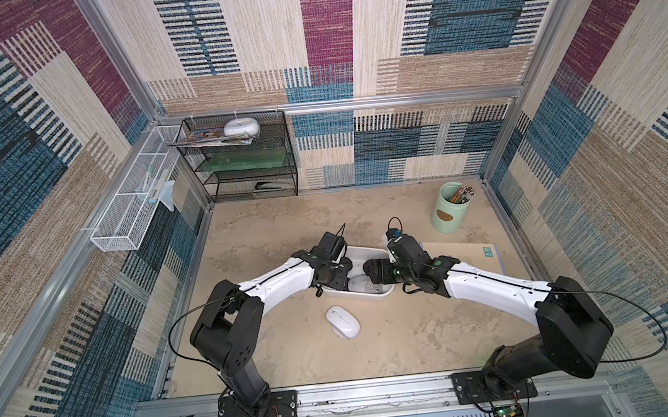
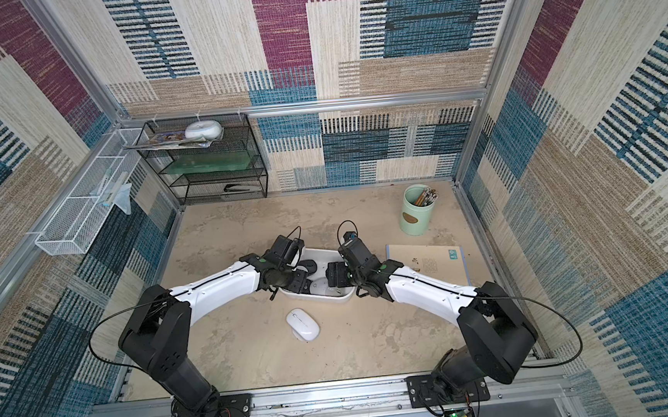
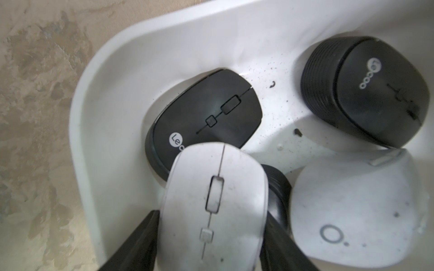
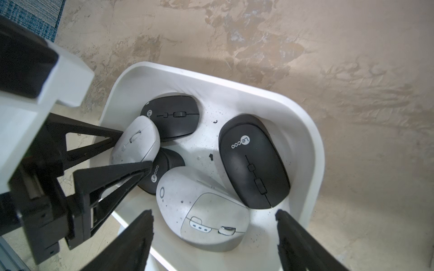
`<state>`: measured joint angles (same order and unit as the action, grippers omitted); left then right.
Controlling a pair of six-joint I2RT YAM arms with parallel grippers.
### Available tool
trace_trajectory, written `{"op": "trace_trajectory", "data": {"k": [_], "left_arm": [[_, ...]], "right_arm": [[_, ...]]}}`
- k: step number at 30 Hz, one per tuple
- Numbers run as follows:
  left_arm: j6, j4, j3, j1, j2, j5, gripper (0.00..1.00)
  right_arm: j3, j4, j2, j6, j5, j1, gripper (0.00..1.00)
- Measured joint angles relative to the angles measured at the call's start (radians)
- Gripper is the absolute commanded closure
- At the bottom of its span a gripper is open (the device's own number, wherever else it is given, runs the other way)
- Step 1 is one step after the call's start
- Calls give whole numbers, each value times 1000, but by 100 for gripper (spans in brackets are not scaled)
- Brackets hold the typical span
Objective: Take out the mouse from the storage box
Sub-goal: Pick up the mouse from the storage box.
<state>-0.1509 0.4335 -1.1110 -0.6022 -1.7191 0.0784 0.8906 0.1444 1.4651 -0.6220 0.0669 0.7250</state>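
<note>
Left pincer point(image 4: 136, 150) clamped on a small white mouse point(image 3: 216, 187) in the storage box point(image 4: 314, 152)
The held mouse is inside the box, not yet lifted clear. The right pincer point(image 4: 213, 213) hangs spread wide above the box, over a big white mouse point(image 4: 187, 194). Another white mouse point(image 1: 342, 321) lies on the surface point(image 1: 413, 332) just in front of the box. Black mice point(image 4: 253, 162) wait inside.

Bright even light, soft shadows, white storage box point(image 3: 211, 28) washed out, top views bowed at edges
</note>
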Motion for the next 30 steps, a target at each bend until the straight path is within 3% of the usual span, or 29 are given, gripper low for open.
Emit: {"op": "trace_trajectory", "data": {"k": [8, 16, 30], "left_arm": [[-16, -2, -18, -4, -35, -32, 30], [-30, 4, -23, -6, -32, -39, 41], [-142, 6, 34, -19, 180, 51, 52]], "right_arm": [[2, 0, -1, -1, 0, 0, 15], [2, 0, -4, -1, 4, 0, 15], [20, 23, -14, 9, 11, 0, 16]]}}
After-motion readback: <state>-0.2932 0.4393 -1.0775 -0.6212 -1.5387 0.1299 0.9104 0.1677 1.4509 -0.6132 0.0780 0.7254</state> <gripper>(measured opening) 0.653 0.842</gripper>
